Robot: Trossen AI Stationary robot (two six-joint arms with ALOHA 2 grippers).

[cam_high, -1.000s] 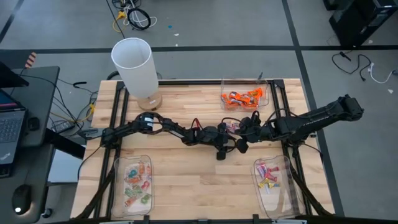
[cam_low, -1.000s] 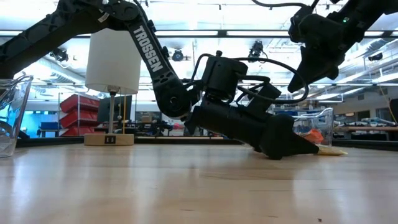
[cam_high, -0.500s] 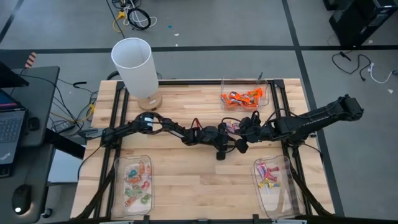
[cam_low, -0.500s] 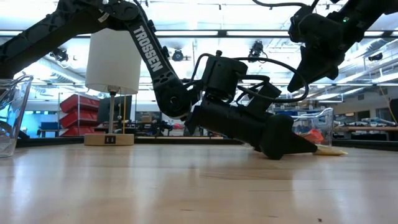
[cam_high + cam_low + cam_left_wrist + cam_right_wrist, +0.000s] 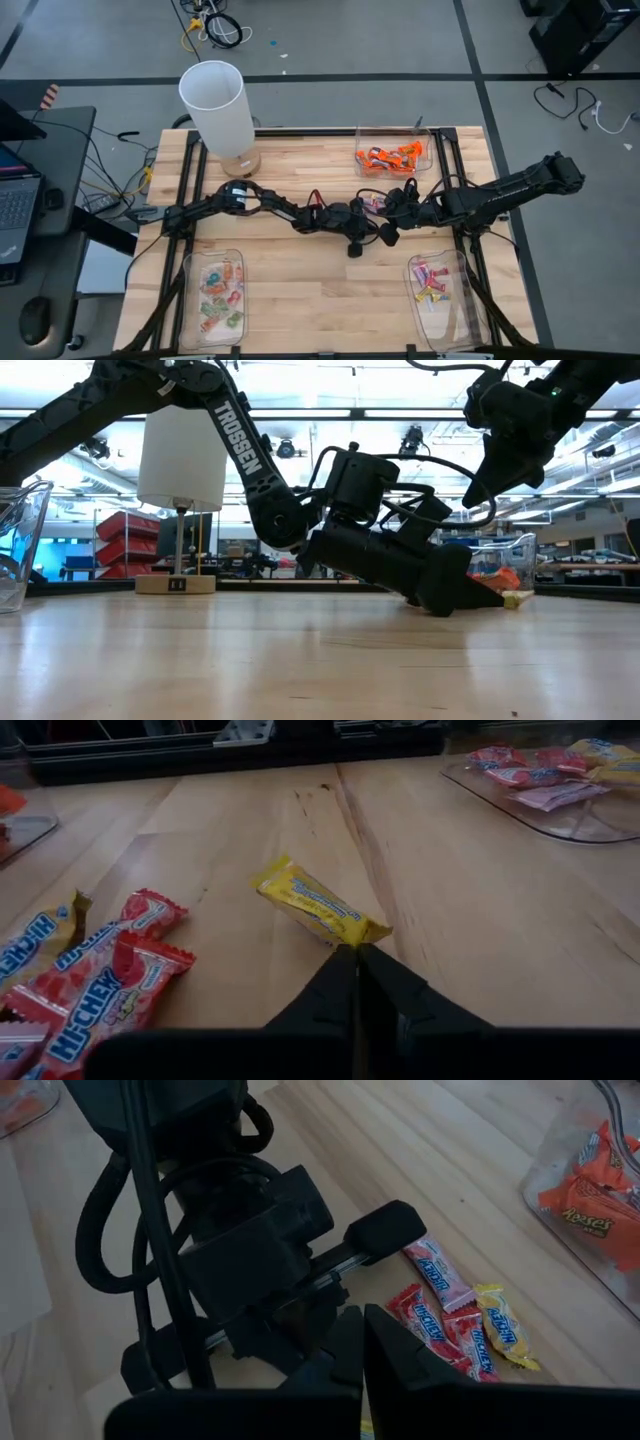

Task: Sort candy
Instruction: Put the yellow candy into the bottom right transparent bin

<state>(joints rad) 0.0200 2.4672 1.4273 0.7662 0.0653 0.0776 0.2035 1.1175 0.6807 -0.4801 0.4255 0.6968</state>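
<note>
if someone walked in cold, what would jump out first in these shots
Two dark arms meet nose to nose at the table's middle, the left gripper low on the wood, its jaws pinched on the end of a yellow candy. Beside it lies a loose cluster of pink candies, and a tall white lamp towers at the far left corner.

A robotics lab or workshop: ceiling strip lights (image 5: 300, 412), red storage bins (image 5: 125, 535) on shelving, loose cables (image 5: 215, 25) on grey floor, a laptop (image 5: 18, 205) beside the table (image 5: 300, 290).

Pink candies (image 5: 90, 990) cut off at left-wrist view edge; tray (image 5: 560, 805) partly out too.
</note>
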